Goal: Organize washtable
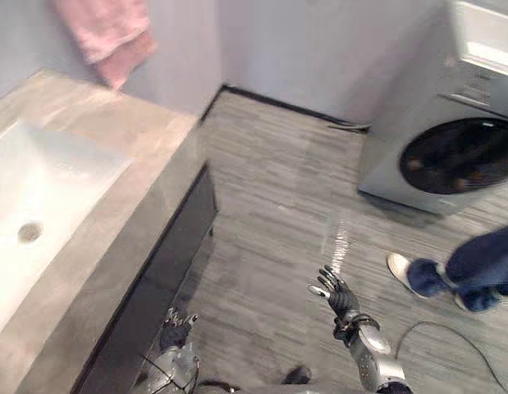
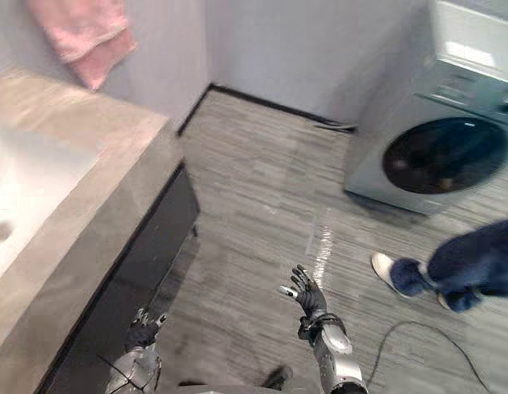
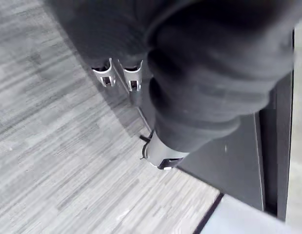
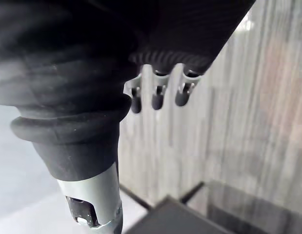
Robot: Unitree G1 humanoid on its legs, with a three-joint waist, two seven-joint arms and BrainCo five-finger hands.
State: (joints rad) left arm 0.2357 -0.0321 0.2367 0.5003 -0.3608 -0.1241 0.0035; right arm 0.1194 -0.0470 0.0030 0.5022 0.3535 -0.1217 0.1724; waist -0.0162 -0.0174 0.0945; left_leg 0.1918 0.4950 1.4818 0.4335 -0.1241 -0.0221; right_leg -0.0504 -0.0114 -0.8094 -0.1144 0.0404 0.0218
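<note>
Your right hand point(image 1: 336, 297) hangs over the grey plank floor point(image 1: 270, 189), fingers spread and gripping nothing. Your left hand point(image 1: 176, 332) sits low beside the dark cabinet front point(image 1: 167, 261) of the washtable point(image 1: 114, 123), fingers loose and empty. The washtable runs along your left, with a white sink point(image 1: 40, 180) set in it and a pink towel point(image 1: 106, 33) on the wall above. To your right are a washing machine point(image 1: 450, 148) and a person's leg point(image 1: 483, 263).

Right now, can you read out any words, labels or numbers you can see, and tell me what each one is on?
No text is readable.
On the washing machine: faint marks on its top panel, too blurred to read.
On the pink towel, washtable and floor: no print seen.
</note>
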